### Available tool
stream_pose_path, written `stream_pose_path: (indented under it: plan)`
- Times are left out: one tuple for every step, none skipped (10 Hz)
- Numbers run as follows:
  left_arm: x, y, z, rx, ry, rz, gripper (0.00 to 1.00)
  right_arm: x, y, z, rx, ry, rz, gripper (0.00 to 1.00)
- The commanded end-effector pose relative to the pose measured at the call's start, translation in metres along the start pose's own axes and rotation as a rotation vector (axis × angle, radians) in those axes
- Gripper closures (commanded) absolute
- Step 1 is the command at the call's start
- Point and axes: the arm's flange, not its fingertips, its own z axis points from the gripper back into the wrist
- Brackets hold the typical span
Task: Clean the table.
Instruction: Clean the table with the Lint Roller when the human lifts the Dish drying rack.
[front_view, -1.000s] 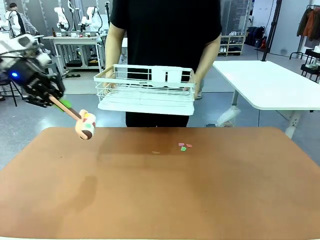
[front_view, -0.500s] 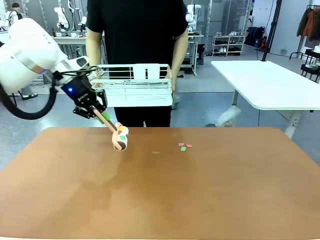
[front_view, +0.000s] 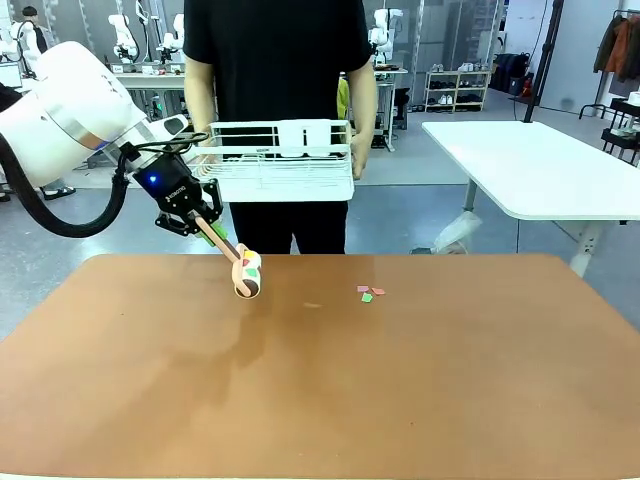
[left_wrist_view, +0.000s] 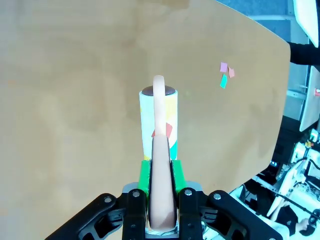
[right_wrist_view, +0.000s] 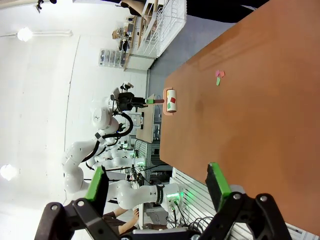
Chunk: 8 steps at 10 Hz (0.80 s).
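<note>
1. The left gripper (front_view: 205, 225) is pinching a peach-handled white lint roller (front_view: 246, 273) near the far edge of the reddish-brown matte table (front_view: 320, 400) (paper scraps (front_view: 368, 292) lying nearby)
2. The right gripper (right_wrist_view: 156, 181) is holding its fingers spread

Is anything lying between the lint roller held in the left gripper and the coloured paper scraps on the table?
Nothing visible: only bare table lies between the lint roller and the paper scraps.

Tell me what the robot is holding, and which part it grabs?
The left gripper grips a lint roller by its peach handle. The right gripper is open, holding nothing.
</note>
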Motion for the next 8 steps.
stream_pose_path:
  plan:
    - [-0.008,0.002,0.004,-0.001,0.000,-0.024,0.79,-0.001,0.004,0.000,0.013,-0.002,0.003,0.00]
    - [0.000,0.000,0.000,0.000,0.000,0.000,0.79,-0.001,0.004,0.000,0.013,-0.002,0.003,0.00]
    - [0.010,-0.022,-0.007,0.043,-0.052,0.003,0.79,-0.001,0.004,0.000,0.013,-0.002,0.003,0.00]
    - [0.022,-0.050,-0.024,0.046,-0.034,-0.020,0.79,-0.001,0.004,0.000,0.013,-0.002,0.003,0.00]
    - [0.030,-0.078,-0.045,0.007,0.011,0.006,0.79,-0.001,0.004,0.000,0.013,-0.002,0.003,0.00]
    - [0.038,-0.095,-0.064,0.046,0.016,0.027,0.79,-0.001,0.004,0.000,0.013,-0.002,0.003,0.00]
    - [0.047,-0.107,-0.081,0.053,0.043,0.049,0.79,-0.001,0.004,0.000,0.013,-0.002,0.003,0.00]
    - [0.054,-0.120,-0.095,0.060,0.056,0.030,0.79,-0.001,0.004,0.000,0.013,-0.002,0.003,0.00]
